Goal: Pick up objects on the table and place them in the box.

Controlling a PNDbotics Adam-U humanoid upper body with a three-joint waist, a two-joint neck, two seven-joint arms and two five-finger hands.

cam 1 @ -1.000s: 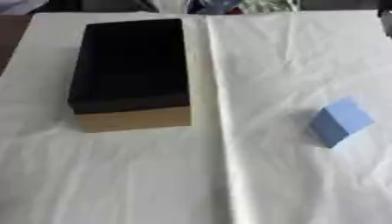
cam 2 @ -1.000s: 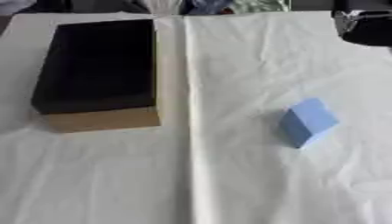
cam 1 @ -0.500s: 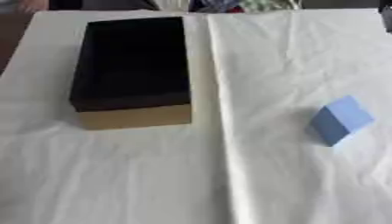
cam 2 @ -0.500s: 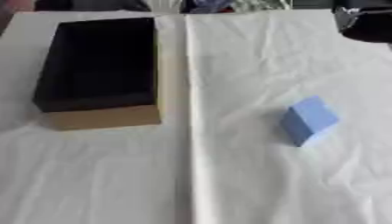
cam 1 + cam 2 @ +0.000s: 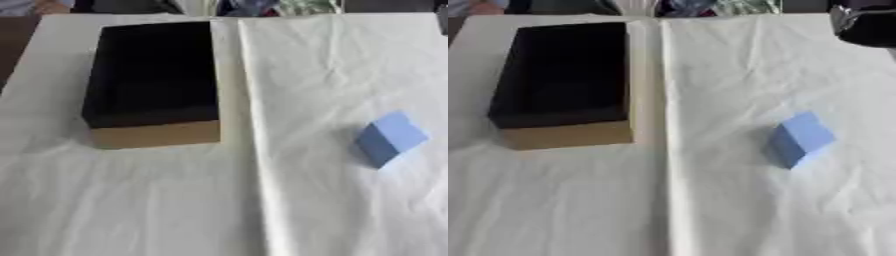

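A white cloth-covered surface (image 5: 289, 210) carries an open tan cardboard box with a dark interior (image 5: 153, 85), far left of the right hand (image 5: 866, 24). A small blue block (image 5: 800, 138) lies below that hand, well apart; whether its fingers are open, I cannot tell.

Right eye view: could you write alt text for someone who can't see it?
A blue block lies on a white cloth, apart from an open box with a dark interior to its left. A dark part of the robot's right arm shows top right.
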